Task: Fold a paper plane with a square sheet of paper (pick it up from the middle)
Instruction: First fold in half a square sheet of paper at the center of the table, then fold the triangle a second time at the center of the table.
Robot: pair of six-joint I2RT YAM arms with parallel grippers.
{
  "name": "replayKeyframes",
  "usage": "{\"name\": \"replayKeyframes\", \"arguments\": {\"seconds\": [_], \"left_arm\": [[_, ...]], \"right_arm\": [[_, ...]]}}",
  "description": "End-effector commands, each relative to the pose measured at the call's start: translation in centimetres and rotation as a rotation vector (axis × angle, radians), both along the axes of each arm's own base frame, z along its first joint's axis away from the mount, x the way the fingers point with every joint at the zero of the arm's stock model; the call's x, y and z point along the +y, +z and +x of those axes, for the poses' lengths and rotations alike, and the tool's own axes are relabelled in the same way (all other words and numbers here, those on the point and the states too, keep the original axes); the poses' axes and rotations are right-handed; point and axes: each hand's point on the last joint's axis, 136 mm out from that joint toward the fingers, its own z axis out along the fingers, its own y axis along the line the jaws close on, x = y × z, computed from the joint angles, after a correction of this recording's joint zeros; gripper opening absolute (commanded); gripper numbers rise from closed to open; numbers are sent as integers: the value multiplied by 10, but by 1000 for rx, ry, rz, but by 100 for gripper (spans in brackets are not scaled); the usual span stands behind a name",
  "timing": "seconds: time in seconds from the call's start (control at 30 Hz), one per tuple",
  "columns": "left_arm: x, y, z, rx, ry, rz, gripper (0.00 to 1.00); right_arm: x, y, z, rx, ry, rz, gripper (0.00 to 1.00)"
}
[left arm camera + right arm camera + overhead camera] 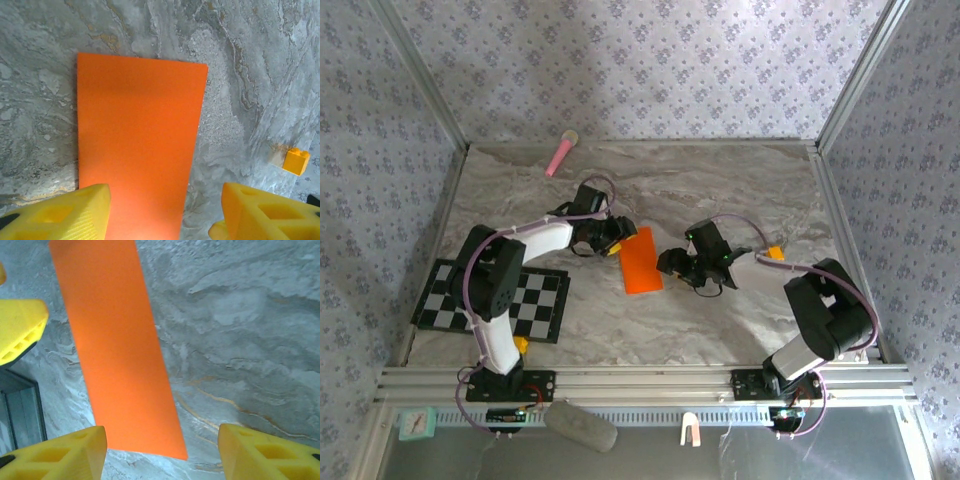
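The square sheet of paper [640, 262] is a bright orange rectangle lying flat on the marble table, folded narrower than a square. My left gripper [617, 232] hovers at its far left end. In the left wrist view the paper [135, 145] runs under the open left gripper [165, 200], with its right edge between the fingers. My right gripper [675, 265] sits just right of the sheet. In the right wrist view the paper [115, 350] ends at a corner between the fingers of the open right gripper [162, 440]. Neither gripper holds anything.
A pink stick [561, 153] lies at the table's far edge. A black-and-white checkered mat [495, 298] covers the near left. A small yellow block [775, 253] rests right of the right gripper and also appears in the left wrist view [296, 161].
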Motion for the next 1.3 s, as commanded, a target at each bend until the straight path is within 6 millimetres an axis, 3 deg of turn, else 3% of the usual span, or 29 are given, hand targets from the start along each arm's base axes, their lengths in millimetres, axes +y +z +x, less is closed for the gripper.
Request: {"name": "replayKeyframes", "arguments": {"seconds": [0.0,0.33,0.97,1.27], "left_arm": [[1,-8,3,10,-10,33,59],[-11,-11,3,0,-29,-47,56],[12,-54,-15,110,6,62,51],[14,-57,-16,120,12,64,50]], "right_arm": [[7,2,-3,-7,53,30,61],[14,-6,-8,11,85,37,57],[17,-16,-32,45,193,-34,54],[27,-11,-32,39,214,-1,52]]}}
